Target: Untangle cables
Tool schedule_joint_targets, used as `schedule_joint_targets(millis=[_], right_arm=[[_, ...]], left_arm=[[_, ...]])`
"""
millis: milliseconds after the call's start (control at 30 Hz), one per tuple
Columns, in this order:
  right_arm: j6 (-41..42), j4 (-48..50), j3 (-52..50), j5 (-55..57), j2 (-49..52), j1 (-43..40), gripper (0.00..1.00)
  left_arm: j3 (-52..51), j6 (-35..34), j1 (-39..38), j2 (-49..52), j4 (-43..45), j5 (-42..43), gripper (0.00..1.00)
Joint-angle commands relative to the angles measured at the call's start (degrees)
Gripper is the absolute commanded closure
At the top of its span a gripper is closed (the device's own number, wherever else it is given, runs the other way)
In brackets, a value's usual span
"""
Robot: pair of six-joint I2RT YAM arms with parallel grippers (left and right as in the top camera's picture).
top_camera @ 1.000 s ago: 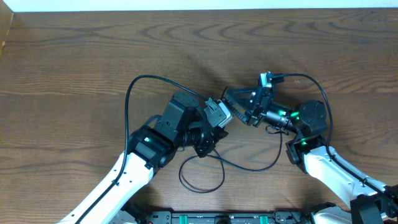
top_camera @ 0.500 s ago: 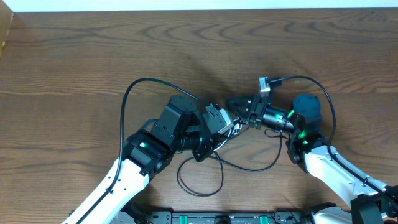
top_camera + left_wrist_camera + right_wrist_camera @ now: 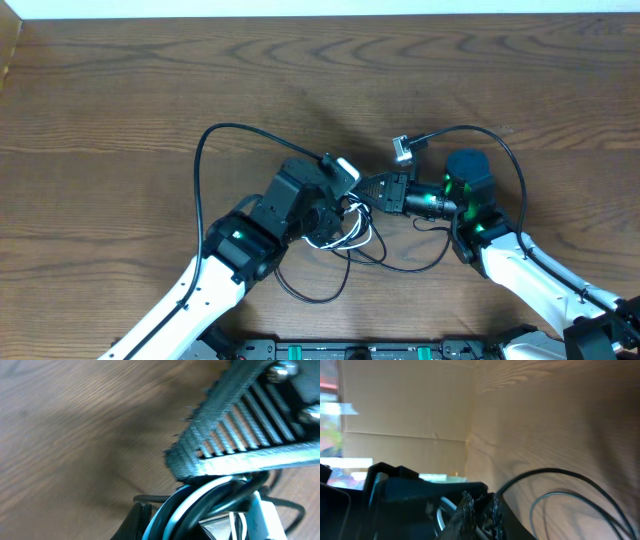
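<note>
Jaws clamped: my left gripper (image 3: 175, 522) bites the cables (image 3: 200, 495), black strands and a white one bunched together, anchoring the knot. My right gripper (image 3: 372, 188) meets it nose to nose, jaws pinched together at the bundle. Whether a strand is caught I can't tell. The rest of the cables trail slack across the table (image 3: 120, 100), probably free to draw out.

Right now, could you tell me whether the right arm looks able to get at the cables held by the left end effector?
Probably yes: the right end effector is close against the cables, which the left end effector is shut on, and nothing stands between them.
</note>
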Motion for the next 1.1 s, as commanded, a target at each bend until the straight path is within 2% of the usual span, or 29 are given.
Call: schedule_joint_targets(millis=[0,133,300,467,567,700,733,833,900,933,967,1000,1033,1067], right_arm=[[-5.53,-3.82,-1.70,-9.84,-0.17,3.10,0.91],[-6.71,-5.11,-1.73,-11.10,-0.20,3.13,0.91],[-7.04,-5.01,-1.73,-13.35,-0.20,3.34,0.88],[-8.41,-3.34,-1.70,-14.84,-0.20,3.74,0.85],[-8.41,-0.15,-1.70,-15.41,-0.20,3.74,0.80],[-9.27,2.01,-1.73,-13.55,-0.20,3.58,0.59],[-9.38,1.73,-1.70,-13.16,-0.20,3.52,0.53],[-9.35,-0.96,-1.73,-10.95,-0.20,3.32,0.36],[-9.33,-6.01,-1.73,-6.91,-0.20,3.32,0.20],[-9.33,-9.40,-1.73,-4.55,-0.20,3.30,0.06],[-9.33,-13.25,-1.73,-1.88,-0.20,3.30,0.01],[-9.35,-17.14,-1.70,0.96,-0.20,3.30,0.01],[-9.40,-21.07,-1.73,4.33,-0.20,3.30,0.01],[-9.64,-23.87,-1.73,6.95,-0.20,3.30,0.01]], left_arm=[[1.84,-10.36,1.84,0.72,4.61,-15.65,0.92],[1.84,-16.70,2.97,2.23,5.95,-20.90,0.92],[1.84,-22.58,4.28,3.74,8.70,-21.22,0.92],[1.84,-22.67,4.26,5.55,9.81,-19.85,0.87],[1.84,-22.67,4.26,7.13,9.81,-17.86,0.87],[1.84,-25.07,4.26,9.29,9.86,-14.86,0.88],[1.84,-27.89,4.26,9.64,9.86,-14.45,0.92],[1.84,-39.43,4.26,10.43,9.64,-11.82,0.92],[1.84,-47.43,4.26,10.86,9.49,-9.09,0.91],[1.84,-50.60,4.26,11.02,9.46,-7.76,0.83],[1.84,-52.52,4.26,11.17,9.44,-7.10,0.67],[1.84,-52.78,4.26,11.19,9.42,-6.99,0.38],[1.84,-52.19,4.26,11.19,9.16,-7.32,0.16],[1.84,-50.80,4.26,11.19,8.70,-7.91,0.07]])
